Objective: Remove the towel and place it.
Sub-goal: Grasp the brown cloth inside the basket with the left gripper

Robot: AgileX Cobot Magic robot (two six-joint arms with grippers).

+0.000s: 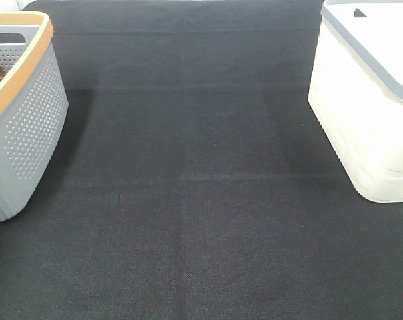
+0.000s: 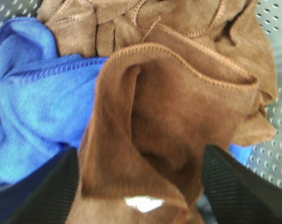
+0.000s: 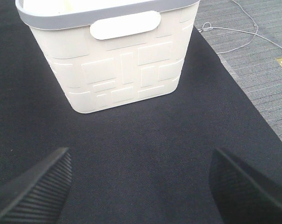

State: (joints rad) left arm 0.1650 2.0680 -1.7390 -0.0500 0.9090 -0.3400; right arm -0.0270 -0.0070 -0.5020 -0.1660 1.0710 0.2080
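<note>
Nearest the left wrist camera, the two black ribbed fingers (image 2: 43, 196) of the left gripper (image 2: 141, 193) were seen set wide apart. A raised fold of the reddish-brown microfibre towel (image 2: 178, 107) with stitched edges was found bulging up between them. The cloth was seen against the inner faces of both fingers, but whether it was being pinched could not be told. A small white tag (image 2: 143, 203) was shown on the towel, low between the fingers. The towel was crumpled inside the grey perforated plastic basket (image 2: 277, 140), whose dotted wall was visible beside it. It lay touching and partly over a bright blue microfibre cloth (image 2: 33, 107) bunched alongside.

In the exterior high view, the grey basket (image 1: 28, 133), topped with an orange rim (image 1: 18, 73), was placed at the left edge of the black woven mat (image 1: 188, 200). Only a sliver of brown was shown inside it. A cream plastic basket (image 1: 361, 120) with a grey rim and block-patterned walls was set at the right edge, well apart from the first.

The right gripper (image 3: 141, 193) was held with its fingers (image 3: 33, 193) spread wide above the mat, facing the cream basket (image 3: 122, 70). Beyond the mat, grey carpet (image 3: 257, 70) crossed by a thin white cable (image 3: 238, 31) was seen.
</note>
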